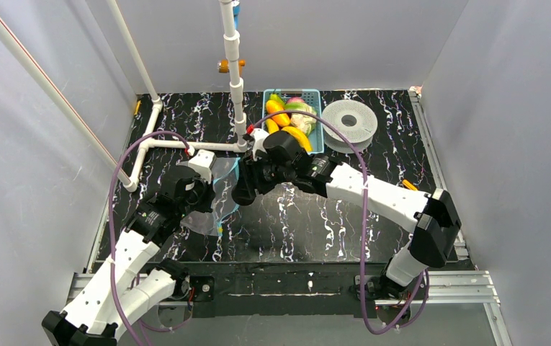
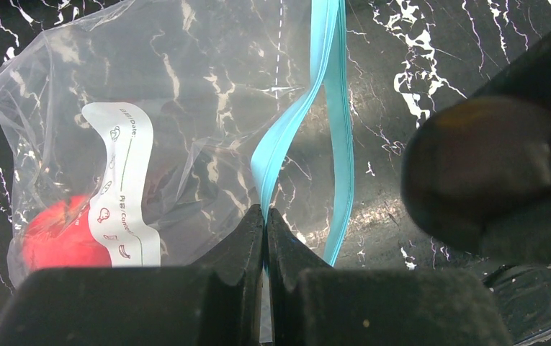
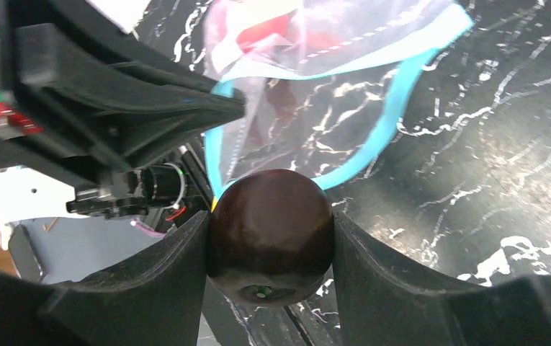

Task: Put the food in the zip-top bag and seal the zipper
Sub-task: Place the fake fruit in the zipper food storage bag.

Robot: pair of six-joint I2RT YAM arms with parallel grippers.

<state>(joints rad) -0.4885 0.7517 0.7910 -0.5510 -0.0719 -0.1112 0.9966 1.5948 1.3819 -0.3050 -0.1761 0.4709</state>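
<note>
On the black marbled table (image 1: 402, 151) the zip-top bag (image 2: 186, 79) lies left of centre, well apart from the light-blue basket (image 1: 310, 91) at the far edge. In the basket a banana (image 1: 296, 135) and the pale cauliflower (image 1: 302, 114) sit among other pieces. The left gripper (image 2: 266, 215) is pinched tight on one lip of the bag's mouth, holding it up so the opening gapes toward the right arm. The right gripper (image 3: 271, 216) has its jaws spread to the width of the dark purple eggplant (image 3: 272, 249) and is clamped on it. The eggplant hangs just at the mouth, not yet inside (the left wrist view shows it only as a dark blur at the right). A red apple (image 2: 56, 234) sits in the bag's closed bottom corner, so I judge the task part-way: one piece in, one arriving, more in the basket. To do this step well, the right arm should carry the eggplant straight through the gap between the two runs of the zipper (image 2: 333, 108). It should go low and deep enough to pass the pale-blue strip before letting go, because so round and glossy a piece released on the rim would likely roll back onto the table. The left pinch should keep its lip up and taut, since the film is thin and the mouth could fold shut or drag if the right fingers snag it on the way out.
</note>
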